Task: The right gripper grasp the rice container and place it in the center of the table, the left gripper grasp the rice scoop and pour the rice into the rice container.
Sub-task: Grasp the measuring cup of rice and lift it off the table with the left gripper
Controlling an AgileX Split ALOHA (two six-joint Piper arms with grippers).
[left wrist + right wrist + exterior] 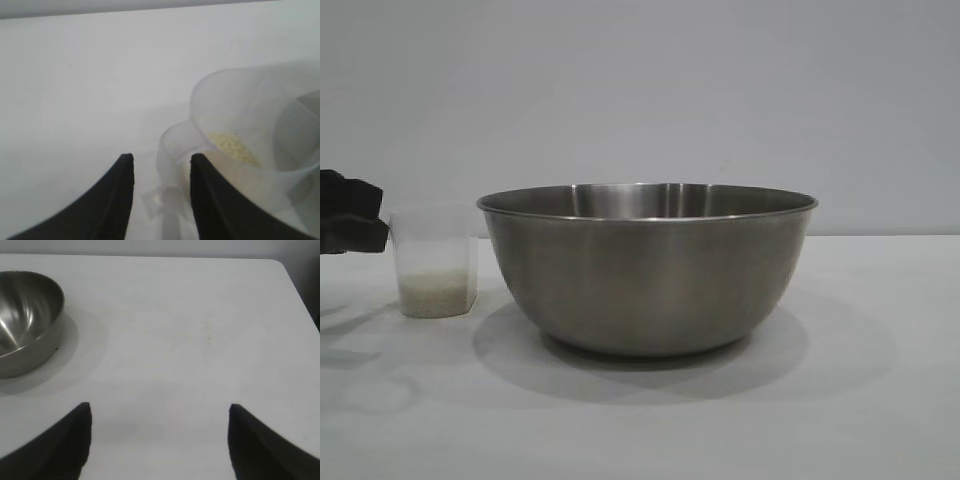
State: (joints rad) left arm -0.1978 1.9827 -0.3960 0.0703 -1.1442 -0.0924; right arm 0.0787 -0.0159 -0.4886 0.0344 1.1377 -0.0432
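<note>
**Rice scoop beside the bowl, left fingers at its side**

Exterior view: the rice scoop [435, 262] stands upright on the surface [860, 400] just left of the rice container [648, 268], rice [437, 293] inside; the left gripper [355, 215] is at its far side.

Left wrist view: narrowly parted fingers [112, 200] are close to the scoop's wall, not clamped.

Right wrist view: the right gripper [160, 440] hovers with fingers wide, holding nothing, away from the bowl.

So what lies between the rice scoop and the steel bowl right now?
Only bare table. In the exterior view the rice scoop stands just beside the rice container with a narrow gap between them, apparently not touching, and nothing in it.
</note>
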